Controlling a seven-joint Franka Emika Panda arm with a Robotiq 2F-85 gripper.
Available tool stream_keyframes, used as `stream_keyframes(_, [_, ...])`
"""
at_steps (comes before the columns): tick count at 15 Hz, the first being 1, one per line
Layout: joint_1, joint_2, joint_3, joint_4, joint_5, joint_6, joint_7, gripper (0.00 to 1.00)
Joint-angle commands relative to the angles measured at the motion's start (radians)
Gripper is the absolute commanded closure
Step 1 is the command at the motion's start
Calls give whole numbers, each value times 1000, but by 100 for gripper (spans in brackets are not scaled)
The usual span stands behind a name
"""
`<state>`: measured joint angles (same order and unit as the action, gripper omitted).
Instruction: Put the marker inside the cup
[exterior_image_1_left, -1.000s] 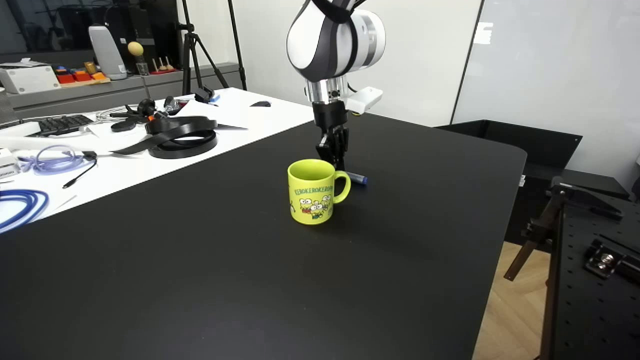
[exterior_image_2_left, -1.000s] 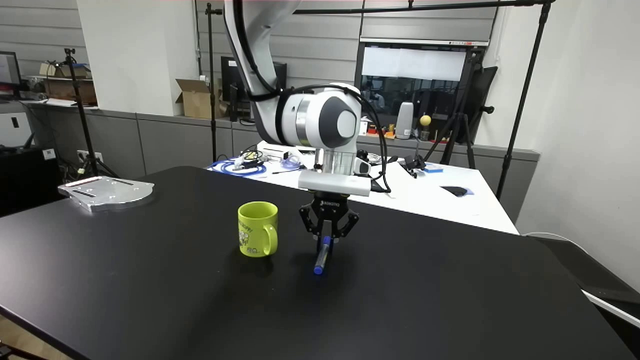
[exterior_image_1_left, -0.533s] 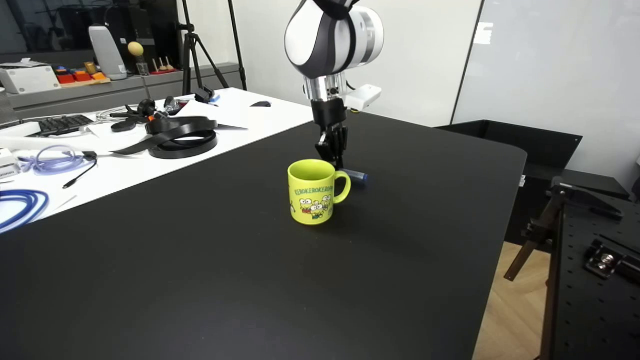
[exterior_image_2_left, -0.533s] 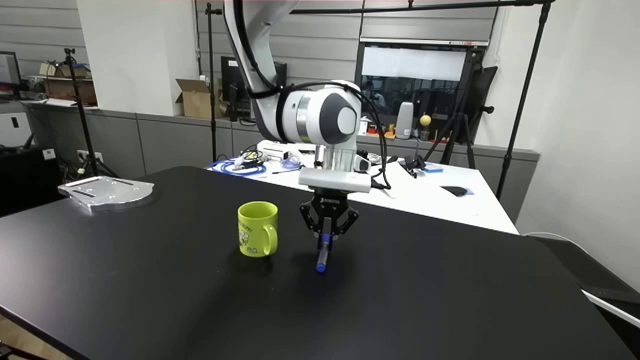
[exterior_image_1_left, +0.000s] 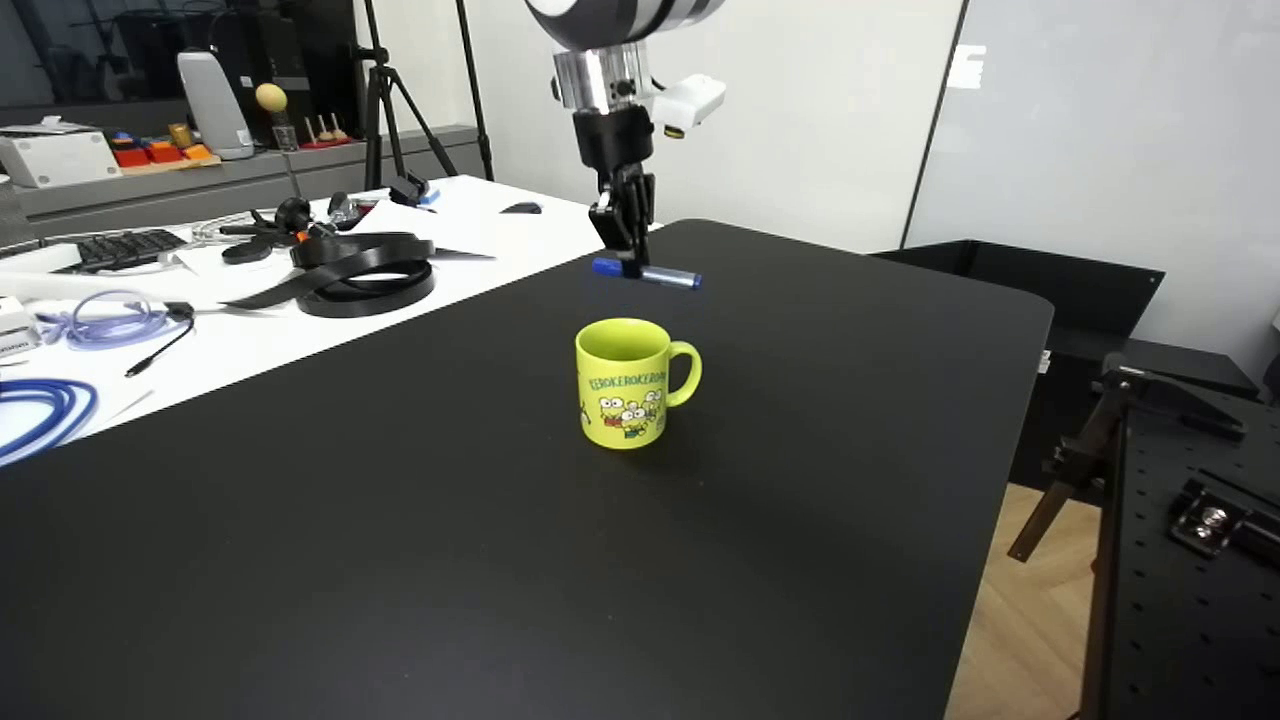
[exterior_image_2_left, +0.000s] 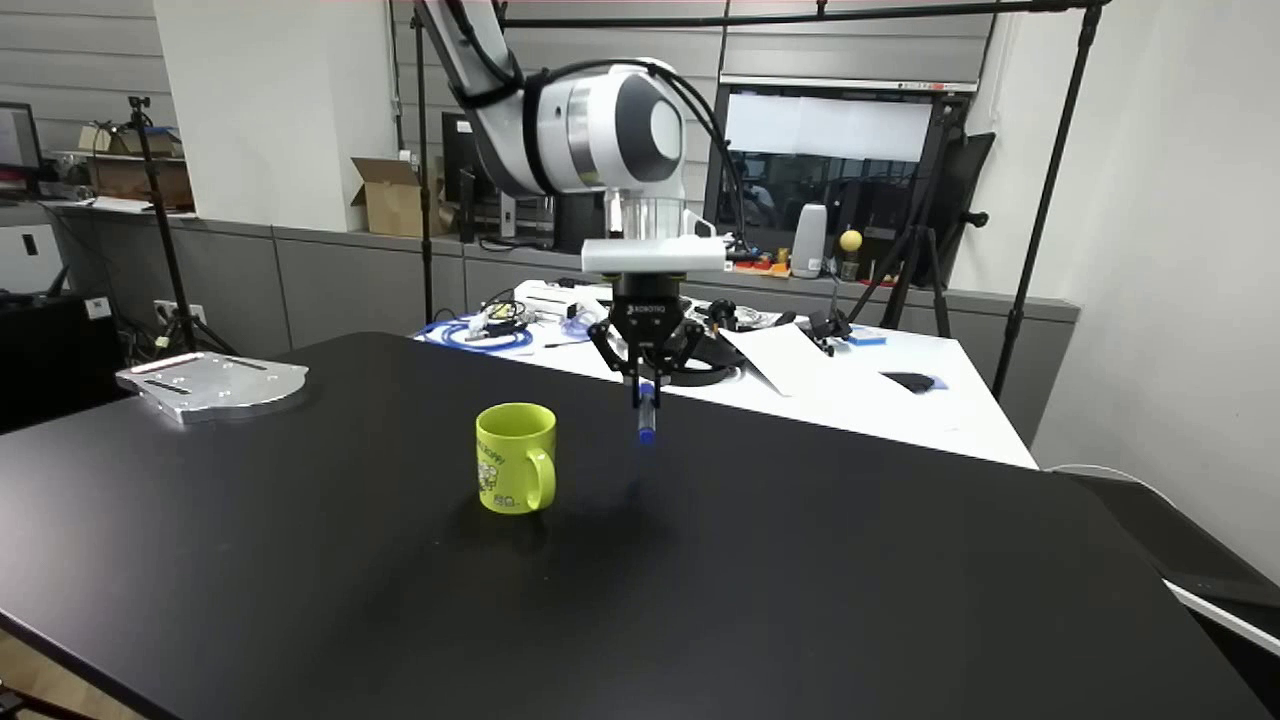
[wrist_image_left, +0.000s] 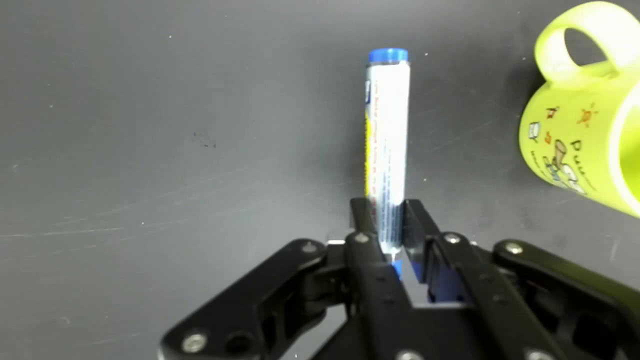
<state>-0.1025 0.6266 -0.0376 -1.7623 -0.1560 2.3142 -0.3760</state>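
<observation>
The marker has a pale barrel and blue ends. It shows in both exterior views (exterior_image_1_left: 672, 277) (exterior_image_2_left: 647, 417) and in the wrist view (wrist_image_left: 387, 135). My gripper (exterior_image_1_left: 632, 266) (exterior_image_2_left: 647, 397) (wrist_image_left: 387, 215) is shut on it near its middle and holds it about level above the table. The near blue end is partly hidden by the fingers in the wrist view. The yellow-green cup (exterior_image_1_left: 622, 395) (exterior_image_2_left: 505, 472) (wrist_image_left: 570, 145) stands upright on the table with its handle at the side. The gripper and marker are beside the cup, apart from it and higher.
The black table (exterior_image_1_left: 400, 560) carries the cup. A silver metal plate (exterior_image_2_left: 215, 385) lies at the table's far left in an exterior view. A white desk (exterior_image_2_left: 880, 420) with cables, black straps (exterior_image_1_left: 365, 275) and a keyboard (exterior_image_1_left: 130, 248) adjoins the table.
The gripper has risen from the table with the marker held in it and has shifted slightly away from the table's front. The marker is lifted clear of the table. The cup has not moved.
</observation>
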Motion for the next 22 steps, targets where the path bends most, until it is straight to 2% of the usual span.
stream_keyframes(1, [23, -83, 10, -3, -14, -143, 22, 95])
stream_keyframes(4, [46, -128, 22, 0, -14, -266, 29, 95])
stream_keyframes(8, [70, -162, 43, -42, -20, -177, 35, 95])
stream_keyframes(11, [88, -177, 53, -100, -19, -40, 53, 95])
stream_keyframes(16, [131, -215, 30, -264, -43, 382, 172, 95])
stream_keyframes(19, [168, -246, -13, -358, -70, 607, 267, 95])
stream_keyframes(20, [174, -258, -19, -382, -68, 643, 270, 95])
stream_keyframes(21, [141, -197, 19, -304, -45, 583, 202, 79])
stream_keyframes(22, [147, -209, 11, -329, -46, 616, 212, 79])
